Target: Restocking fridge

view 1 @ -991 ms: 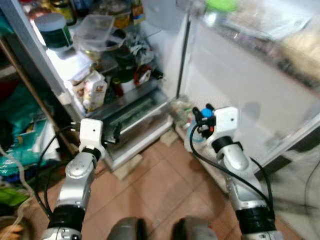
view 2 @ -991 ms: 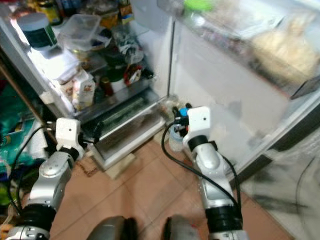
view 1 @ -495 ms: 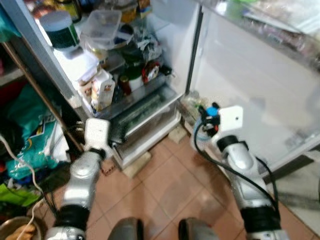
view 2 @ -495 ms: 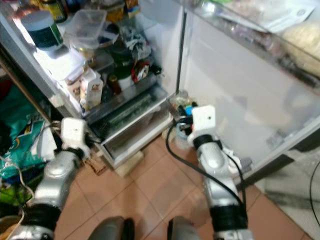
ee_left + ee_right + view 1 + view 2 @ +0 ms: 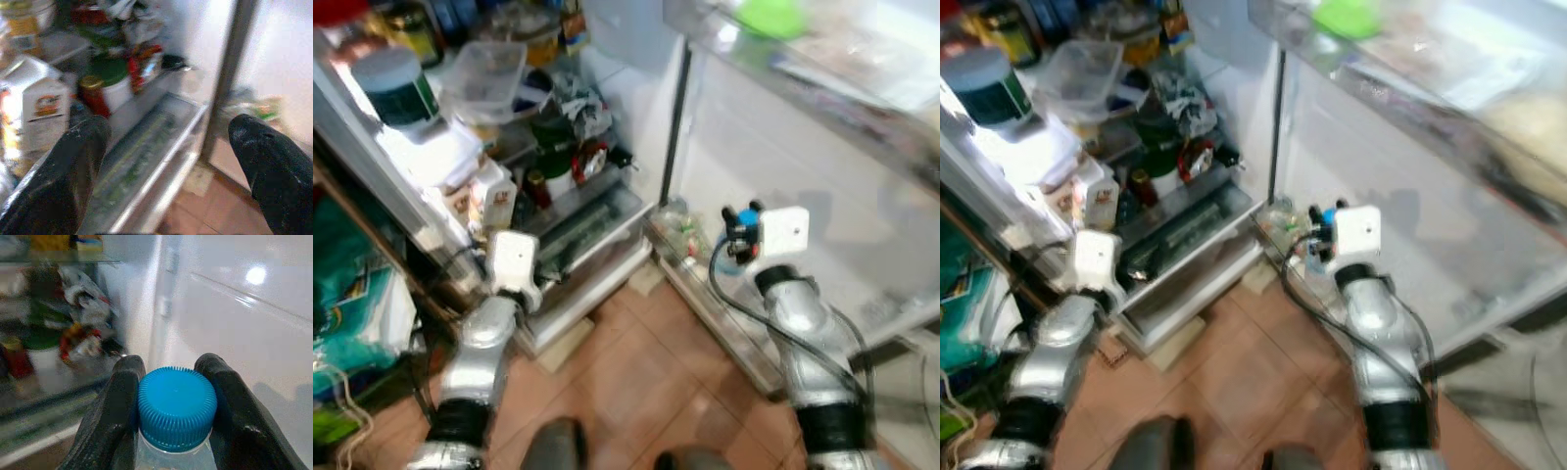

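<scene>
Pinching 1 bottle [image 5: 175, 411] at its blue cap, right gripper [image 5: 171, 396] stood beside the open fridge [image 5: 636, 59] door. Left gripper [image 5: 166, 166], jaws spread, faced the drawer [image 5: 151, 156] under the carton [image 5: 41, 115].

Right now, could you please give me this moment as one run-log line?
task: restocking fridge | right hand: shut on blue-capped bottle | left hand: open, empty, facing fridge drawer | fridge door: open
</scene>
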{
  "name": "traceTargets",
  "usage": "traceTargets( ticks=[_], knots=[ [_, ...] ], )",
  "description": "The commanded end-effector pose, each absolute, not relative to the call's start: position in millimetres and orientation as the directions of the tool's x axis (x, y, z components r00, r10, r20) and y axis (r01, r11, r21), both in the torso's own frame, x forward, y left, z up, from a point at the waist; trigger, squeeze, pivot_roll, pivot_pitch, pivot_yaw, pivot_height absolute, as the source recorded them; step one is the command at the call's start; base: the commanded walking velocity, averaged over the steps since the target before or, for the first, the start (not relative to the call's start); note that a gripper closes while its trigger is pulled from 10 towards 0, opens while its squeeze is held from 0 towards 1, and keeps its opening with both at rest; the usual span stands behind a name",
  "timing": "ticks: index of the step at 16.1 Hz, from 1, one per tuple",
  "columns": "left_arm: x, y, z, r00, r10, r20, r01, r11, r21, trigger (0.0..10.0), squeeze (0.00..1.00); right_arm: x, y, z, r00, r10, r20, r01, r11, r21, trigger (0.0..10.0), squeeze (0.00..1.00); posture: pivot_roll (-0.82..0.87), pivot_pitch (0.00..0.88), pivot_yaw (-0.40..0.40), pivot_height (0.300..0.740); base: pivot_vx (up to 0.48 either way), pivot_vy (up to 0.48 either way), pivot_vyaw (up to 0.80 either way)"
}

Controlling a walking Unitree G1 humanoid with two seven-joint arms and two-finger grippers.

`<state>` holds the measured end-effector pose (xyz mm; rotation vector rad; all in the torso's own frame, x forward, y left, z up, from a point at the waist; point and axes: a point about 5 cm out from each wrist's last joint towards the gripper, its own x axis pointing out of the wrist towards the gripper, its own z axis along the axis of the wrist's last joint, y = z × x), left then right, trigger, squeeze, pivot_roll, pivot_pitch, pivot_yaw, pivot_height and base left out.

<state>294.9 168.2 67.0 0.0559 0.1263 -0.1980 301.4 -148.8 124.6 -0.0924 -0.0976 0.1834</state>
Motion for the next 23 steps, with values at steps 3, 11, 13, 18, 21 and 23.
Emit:
traceTargets(
  ticks=[3, 11, 13, 18, 21, 23],
  knots=[
    [295, 164, 66, 0.970, -0.205, -0.133, 0.211, 0.977, 0.036, 10.0, 0.00, 301, -155, 129, 0.977, 0.179, 0.114, -0.165, 0.979, -0.121, 10.0, 0.00, -0.01, 0.107, 0.018, 0.740, 0.000, 0.000, 0.00],
    [269, 164, 47, 0.938, -0.243, -0.246, 0.264, 0.963, 0.056, 10.0, 0.00, 294, -162, 120, 0.990, 0.107, 0.087, -0.095, 0.986, -0.134, 10.0, 0.00, 0.01, 0.177, 0.021, 0.740, 0.000, 0.000, 0.00],
    [270, 162, 51, 0.940, -0.243, -0.238, 0.262, 0.964, 0.052, 10.0, 0.00, 297, -159, 124, 0.989, 0.116, 0.095, -0.104, 0.987, -0.126, 10.0, 0.00, 0.02, 0.192, 0.026, 0.706, 0.000, 0.000, 0.00],
    [270, 163, 55, 0.942, -0.238, -0.238, 0.259, 0.964, 0.058, 10.0, 0.00, 301, -157, 125, 0.989, 0.108, 0.102, -0.096, 0.988, -0.121, 10.0, 0.00, 0.02, 0.197, 0.030, 0.666, 0.000, 0.000, 0.00],
    [271, 164, 56, 0.946, -0.223, -0.234, 0.242, 0.969, 0.056, 10.0, 0.00, 302, -155, 127, 0.987, 0.117, 0.111, -0.103, 0.987, -0.122, 10.0, 0.00, 0.02, 0.195, 0.025, 0.651, 0.000, 0.000, 0.00],
    [273, 164, 59, 0.951, -0.227, -0.211, 0.241, 0.970, 0.043, 10.0, 0.00, 303, -158, 128, 0.987, 0.114, 0.114, -0.100, 0.987, -0.125, 10.0, 0.00, 0.01, 0.192, 0.026, 0.651, 0.000, 0.000, 0.00]
  ],
)
